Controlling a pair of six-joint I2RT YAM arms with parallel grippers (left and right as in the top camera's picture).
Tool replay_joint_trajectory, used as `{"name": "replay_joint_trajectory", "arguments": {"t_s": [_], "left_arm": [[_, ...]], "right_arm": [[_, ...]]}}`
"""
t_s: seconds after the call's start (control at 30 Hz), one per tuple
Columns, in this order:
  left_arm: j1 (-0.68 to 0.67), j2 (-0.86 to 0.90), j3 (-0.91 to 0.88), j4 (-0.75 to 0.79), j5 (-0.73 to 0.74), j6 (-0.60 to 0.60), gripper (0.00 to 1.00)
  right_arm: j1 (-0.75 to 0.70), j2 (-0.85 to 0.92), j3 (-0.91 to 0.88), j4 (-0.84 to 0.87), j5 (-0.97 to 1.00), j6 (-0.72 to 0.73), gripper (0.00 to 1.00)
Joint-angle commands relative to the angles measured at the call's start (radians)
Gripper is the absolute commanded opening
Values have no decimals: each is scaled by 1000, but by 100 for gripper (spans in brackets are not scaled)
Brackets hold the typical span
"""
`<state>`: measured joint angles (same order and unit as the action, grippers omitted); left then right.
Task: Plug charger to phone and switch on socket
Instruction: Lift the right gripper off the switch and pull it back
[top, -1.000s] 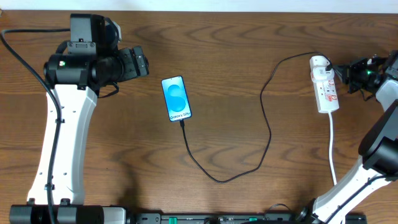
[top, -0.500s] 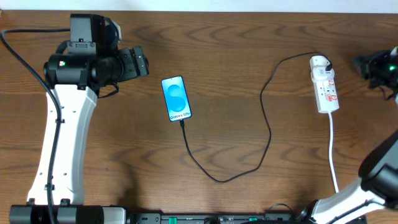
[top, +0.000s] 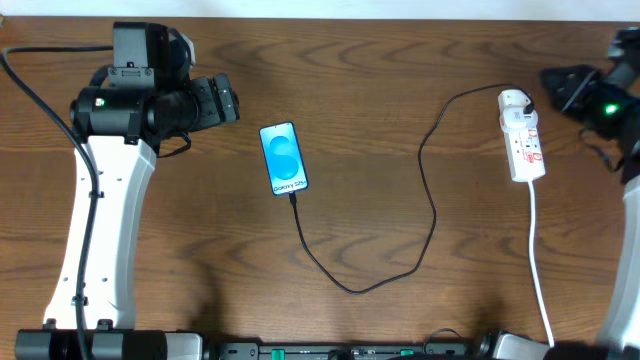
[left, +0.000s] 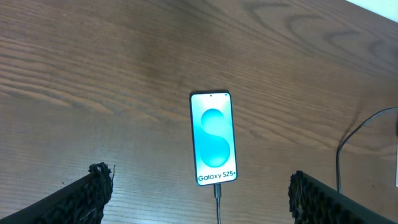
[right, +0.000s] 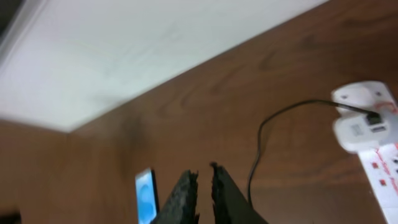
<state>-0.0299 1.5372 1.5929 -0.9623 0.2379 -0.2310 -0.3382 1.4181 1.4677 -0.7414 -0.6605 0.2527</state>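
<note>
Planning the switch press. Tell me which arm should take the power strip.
Right, likely. The right gripper is moving high above the table on the power strip's side, fingers together for poking; the left gripper is far across, by the phone.

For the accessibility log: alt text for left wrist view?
A phone, blue screen lit, lies on the wooden table with a black cable plugged into its near end. The left gripper is open, fingers at the bottom corners.

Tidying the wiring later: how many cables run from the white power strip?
2. The black charger cable leaves the power strip's far end and loops across to the phone; the white cord runs from its near end toward the overhead view's bottom edge.
</note>
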Motion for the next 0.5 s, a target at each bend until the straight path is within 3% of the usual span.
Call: {"name": "replay_joint_trajectory", "arguments": {"t_s": [0.0,0.13,0.2,0.23,0.27,0.3,0.47], "left_arm": [[0,-8,8,-2,-3,10,92],[0,-8,8,-2,-3,10,92],[0,-8,8,-2,-3,10,92],[0,-8,8,-2,-3,10,92],[0,-8,8,-2,-3,10,92],[0,-8,8,-2,-3,10,92],[0,-8,8,-2,-3,9,92]], "right_arm": [[87,-84,10,-75,102,-187,11],[185,-165,10,-174,147,-222,18],[216,-196,10,-215,154,-221,27],[227,-209,10,-235,154,-220,40],[237,-223,10,-257,154,-220,61],[241,-233,10,-277,154,-220,99],[244,-260,10,-385,154,-220,99]]}}
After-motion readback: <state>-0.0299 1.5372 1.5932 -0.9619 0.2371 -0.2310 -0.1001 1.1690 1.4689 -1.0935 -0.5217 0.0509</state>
